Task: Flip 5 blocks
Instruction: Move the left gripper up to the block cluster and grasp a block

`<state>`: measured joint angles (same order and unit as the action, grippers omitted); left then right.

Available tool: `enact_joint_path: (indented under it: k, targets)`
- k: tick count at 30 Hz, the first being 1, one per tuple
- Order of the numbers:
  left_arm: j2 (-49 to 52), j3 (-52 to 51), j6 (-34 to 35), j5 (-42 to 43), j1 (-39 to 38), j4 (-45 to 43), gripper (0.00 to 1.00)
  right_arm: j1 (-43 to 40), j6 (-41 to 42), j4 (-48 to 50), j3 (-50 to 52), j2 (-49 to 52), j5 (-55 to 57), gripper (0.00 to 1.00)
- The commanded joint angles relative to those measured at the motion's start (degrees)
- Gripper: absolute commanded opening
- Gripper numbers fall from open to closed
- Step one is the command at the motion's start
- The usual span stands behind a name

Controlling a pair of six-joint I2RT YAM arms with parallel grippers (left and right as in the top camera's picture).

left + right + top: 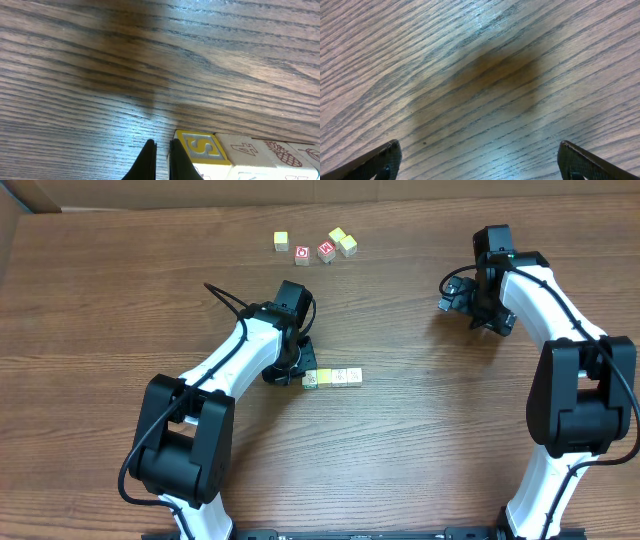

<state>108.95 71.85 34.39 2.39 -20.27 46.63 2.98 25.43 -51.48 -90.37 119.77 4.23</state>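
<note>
Your left jaws are almost shut, with only a thin slit between the two fingers (pixel 149 162), and they hold nothing. They sit low over the desk (pixel 420 440) near its middle, at the left end of a short row of blocks (pixel 340 377). In the left wrist view the nearer finger is hard against the end block, or just beside it; you cannot tell which. That end block is the yellow S block (pixel 202 147). Next in the row come a pale block with a 4 (pixel 245 150) and one with a pineapple (pixel 280 152). The row runs out of the frame at the right, so count it from above, where you can see that it has four blocks.

Your right jaws are spread wide and grip nothing. Only the tips (pixel 385 161) show, at the bottom corners of the right wrist view, over bare wood. The right arm (pixel 530 290) holds them toward the desk's right edge, well apart from every block.

Five loose blocks (pixel 302 254) lie in a cluster near the far edge. Two show red faces and the others are yellowish. Nothing lies between them and the left arm (pixel 245 350).
</note>
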Motion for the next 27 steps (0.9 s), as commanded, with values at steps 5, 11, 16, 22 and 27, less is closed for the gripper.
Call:
enact_joint_path:
  k: [5,11,16,22,27]
  targets:
    - [0.3,-0.2,0.7,0.1,-0.3,-0.3,0.04,-0.1,-0.4,0.2,-1.2,0.0,-0.3,1.00]
    - [0.3,2.0,-1.4,-1.2,1.0,0.6,0.04,-0.1,-0.4,0.2,-1.2,0.0,-0.3,1.00]
    - [0.3,14.0,-9.4,-1.5,4.3,7.4,0.39,-0.1,-0.4,0.2,-1.2,0.0,-0.3,1.00]
    - [0.3,20.1,-13.6,-10.0,6.8,5.8,0.63,-0.1,-0.4,0.2,-1.2,0.0,-0.3,1.00]
    - [0.6,19.1,-14.2,-13.7,7.2,2.1,0.60,-0.1,-0.4,0.2,-1.2,0.0,-0.3,1.00]
